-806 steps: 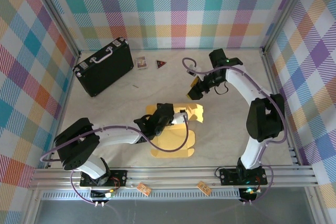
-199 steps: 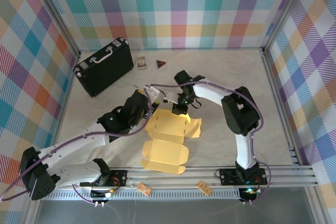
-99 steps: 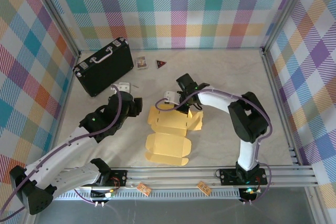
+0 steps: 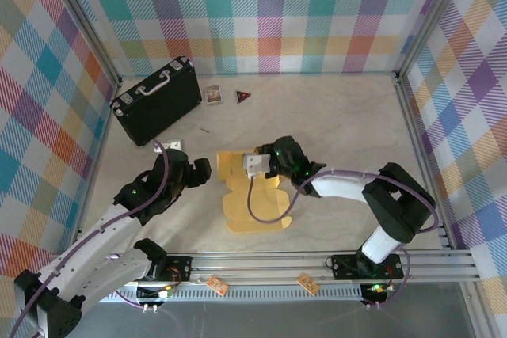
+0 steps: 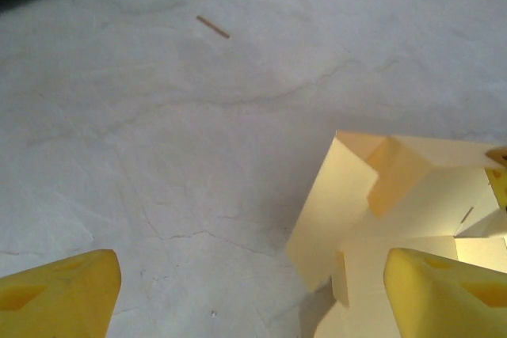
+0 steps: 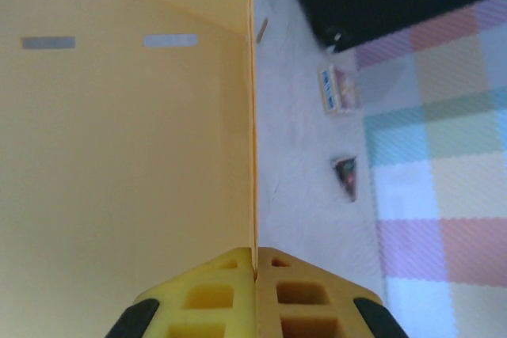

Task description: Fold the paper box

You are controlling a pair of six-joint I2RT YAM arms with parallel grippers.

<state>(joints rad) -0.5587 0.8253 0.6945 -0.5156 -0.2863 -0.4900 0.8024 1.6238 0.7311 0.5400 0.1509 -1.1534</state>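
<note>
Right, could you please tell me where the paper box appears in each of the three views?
Top external: the paper box lies near the centre, a little below the middle.
Left wrist: the paper box sits in the lower right.
Right wrist: the paper box covers the left half, its edge running down the middle.
Shared landmark: the small thin stick, lying apart from the box.

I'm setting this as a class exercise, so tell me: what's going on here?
A mustard-yellow paper box is being folded. The right gripper is pinched shut on one raised panel of it. The left gripper hangs open beside the box, holding nothing. Most of the sheet lies flat on the table.
</note>
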